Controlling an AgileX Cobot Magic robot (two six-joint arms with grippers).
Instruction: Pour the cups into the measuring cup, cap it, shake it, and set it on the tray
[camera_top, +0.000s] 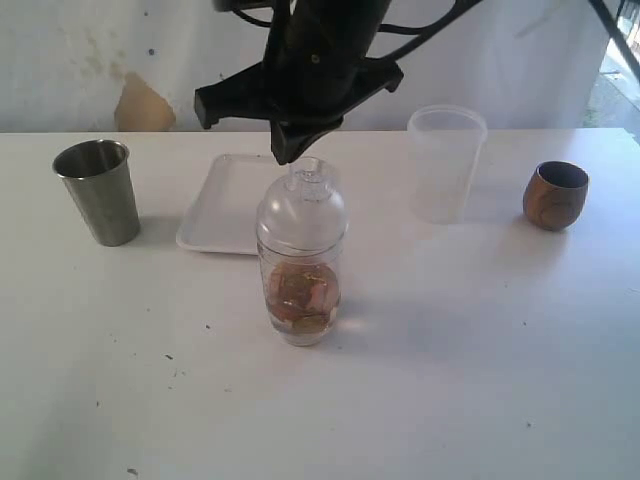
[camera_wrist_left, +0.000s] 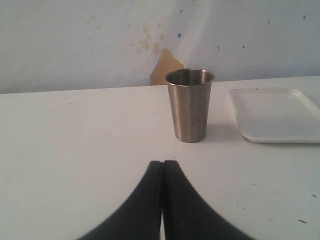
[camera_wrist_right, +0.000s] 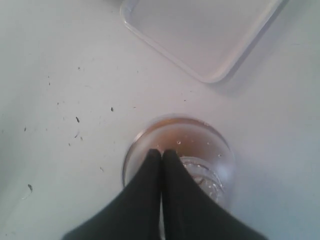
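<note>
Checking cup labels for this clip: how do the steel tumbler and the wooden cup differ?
The steel tumbler is tall, tapered and grey; the wooden cup is short, rounded and brown. In the exterior view the steel tumbler stands left of the tray; the wooden cup stands far right, past the frosted container. Both stand upright, mouths up, untouched.

White tray (camera_top: 225, 212), grey tumbler (camera_top: 100, 195) — brown cup (camera_top: 556, 197).

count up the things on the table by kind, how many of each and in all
cups: 2, steel tumbler and wooden cup
see-through containers: 2, measuring cup and frosted container
lids: 1, dome lid sitting on the measuring cup
trays: 1, white tray
total: 6
</note>
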